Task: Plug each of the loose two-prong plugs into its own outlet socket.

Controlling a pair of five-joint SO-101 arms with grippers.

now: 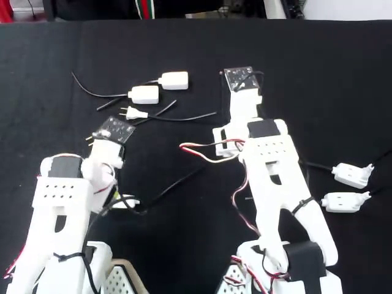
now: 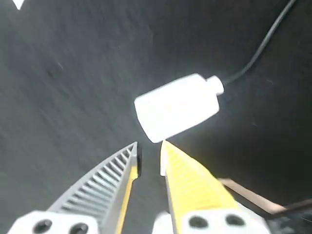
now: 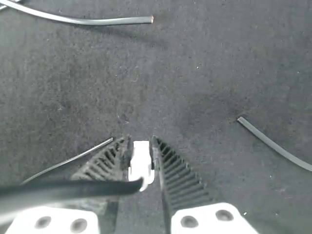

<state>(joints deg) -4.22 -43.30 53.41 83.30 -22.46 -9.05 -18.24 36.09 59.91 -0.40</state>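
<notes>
Two white outlet sockets [image 1: 174,79] [image 1: 145,94] on black cords lie at the back left of the black table [image 1: 318,73]. A loose two-prong plug [image 1: 136,113] rests just in front of them. My left gripper [image 1: 101,138] [image 2: 149,146] hovers well in front of that plug, its fingers a narrow gap apart with nothing between them. A white socket body [image 2: 178,106] lies just past the tips. My right gripper [image 1: 241,78] [image 3: 141,141] is at the back centre, shut on a small white plug [image 3: 141,163].
Two more white sockets [image 1: 350,175] [image 1: 342,201] lie at the right edge. A white piece on a black cord [image 1: 125,201] sits beside the left arm. Loose cord ends [image 3: 87,20] [image 3: 273,144] lie on the cloth near the right gripper.
</notes>
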